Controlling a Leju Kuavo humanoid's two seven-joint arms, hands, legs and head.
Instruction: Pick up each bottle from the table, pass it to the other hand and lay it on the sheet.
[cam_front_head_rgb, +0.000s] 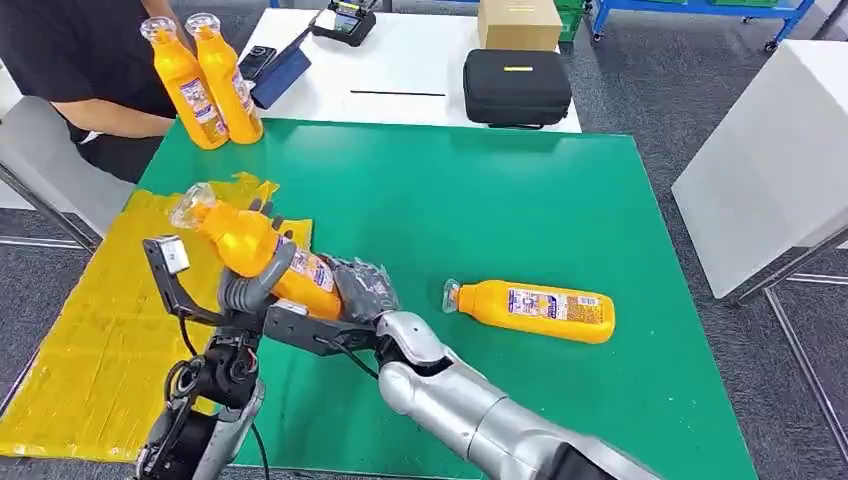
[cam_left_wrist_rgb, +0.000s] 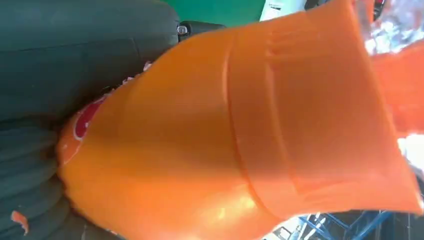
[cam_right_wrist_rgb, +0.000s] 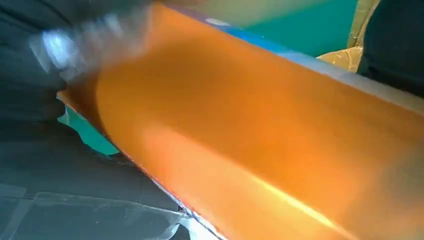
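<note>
An orange juice bottle (cam_front_head_rgb: 248, 243) is held tilted above the edge of the yellow sheet (cam_front_head_rgb: 85, 340), cap end pointing up and to the far left. My left hand (cam_front_head_rgb: 255, 288) grips it around the middle, thumb across the front. My right hand (cam_front_head_rgb: 360, 290) holds its bottom, labelled end. The same bottle (cam_left_wrist_rgb: 240, 140) lies close against the left wrist camera, and its side (cam_right_wrist_rgb: 260, 145) runs across the right wrist view. A second orange bottle (cam_front_head_rgb: 535, 310) lies on its side on the green mat (cam_front_head_rgb: 480, 200), to the right of both hands.
Two more orange bottles (cam_front_head_rgb: 205, 80) stand at the mat's far left corner beside a seated person (cam_front_head_rgb: 80, 70) in black. A black case (cam_front_head_rgb: 517, 87) and a cardboard box (cam_front_head_rgb: 519, 22) sit on the white table behind. A white table (cam_front_head_rgb: 770, 160) stands at the right.
</note>
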